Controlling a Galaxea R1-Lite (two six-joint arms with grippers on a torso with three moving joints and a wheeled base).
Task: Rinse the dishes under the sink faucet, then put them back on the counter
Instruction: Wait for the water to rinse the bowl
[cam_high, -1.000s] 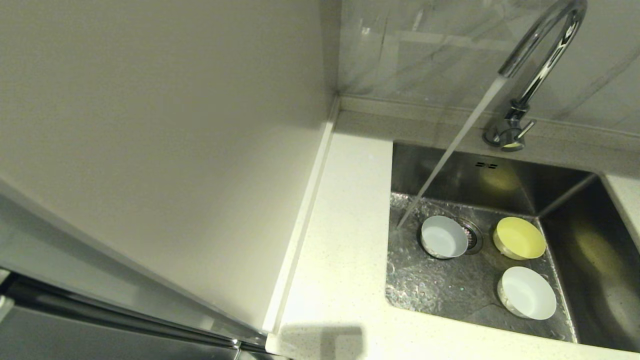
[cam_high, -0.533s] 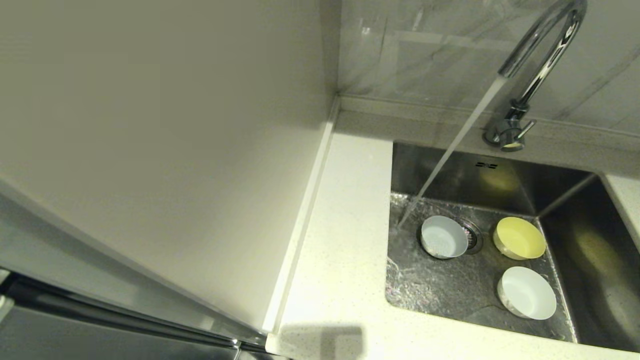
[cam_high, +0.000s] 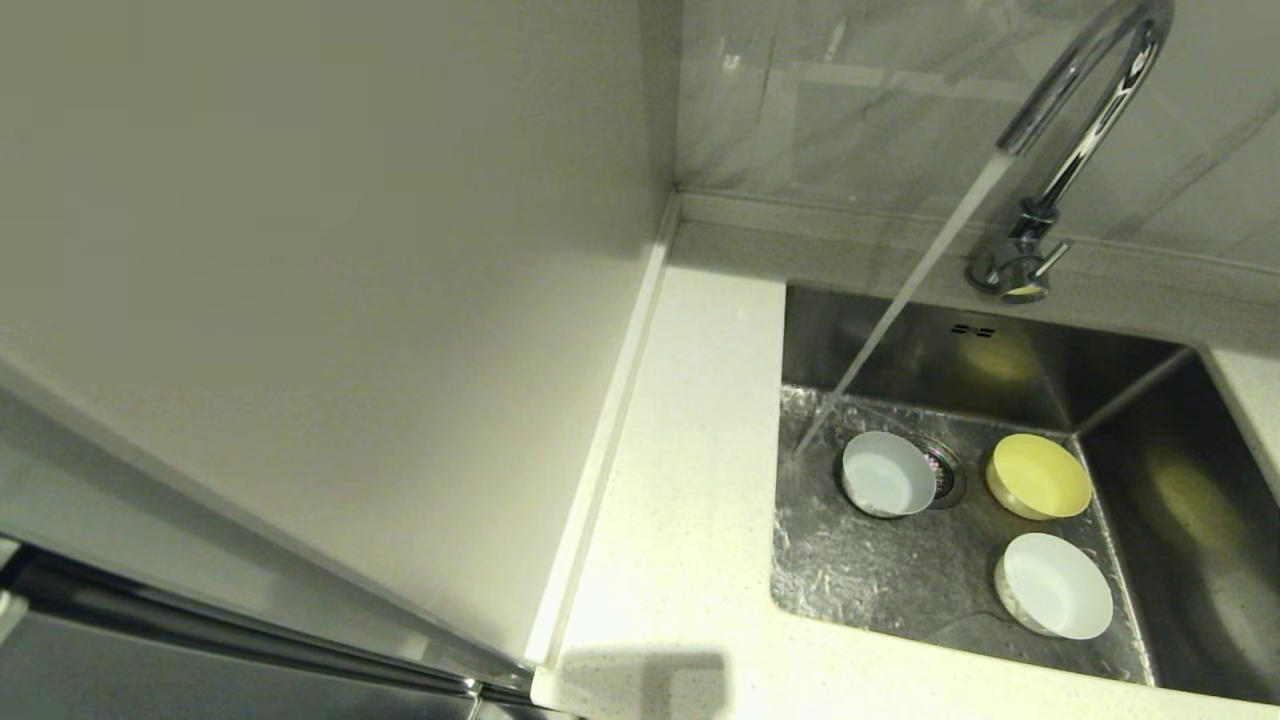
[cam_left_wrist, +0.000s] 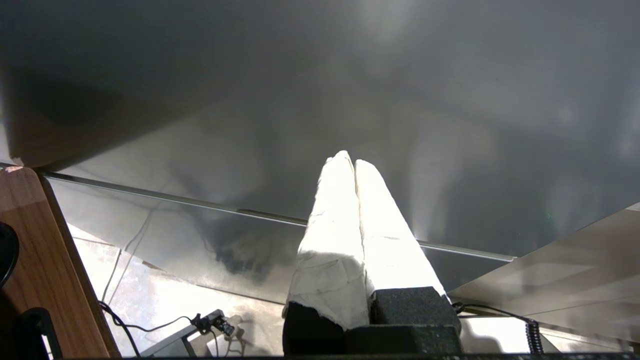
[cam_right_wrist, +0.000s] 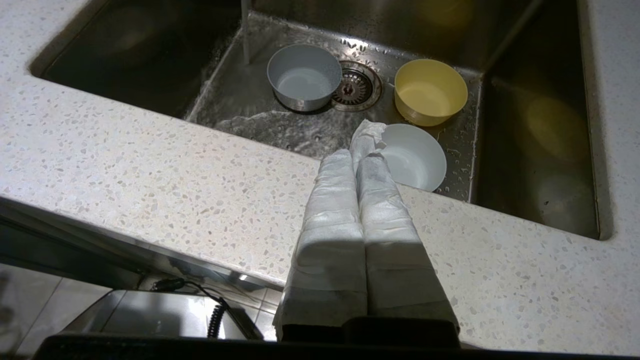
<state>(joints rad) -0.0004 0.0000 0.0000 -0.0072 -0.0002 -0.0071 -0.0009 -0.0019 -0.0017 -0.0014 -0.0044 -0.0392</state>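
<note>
Three dishes stand in the steel sink (cam_high: 880, 570): a pale bluish bowl (cam_high: 886, 474) (cam_right_wrist: 304, 76) just left of the drain strainer, a yellow bowl (cam_high: 1038, 476) (cam_right_wrist: 430, 91) behind on the right, a white bowl (cam_high: 1055, 584) (cam_right_wrist: 412, 156) nearest the front. The chrome faucet (cam_high: 1085, 110) runs; its stream lands on the sink floor just left of the bluish bowl. My right gripper (cam_right_wrist: 361, 150) is shut and empty, above the counter (cam_right_wrist: 150, 170) at the sink's front edge, short of the white bowl. My left gripper (cam_left_wrist: 350, 161) is shut, empty, parked low before a steel panel.
A pale wall panel (cam_high: 300, 300) rises along the counter's left side. A grey tiled backsplash (cam_high: 850, 90) stands behind the sink. The counter strip (cam_high: 690, 450) left of the basin is narrow. The sink floor is wet. Cables lie on the floor below (cam_right_wrist: 215, 315).
Only the running water and the ripples on the sink floor shift. The bowls and both arms stay where they were.
</note>
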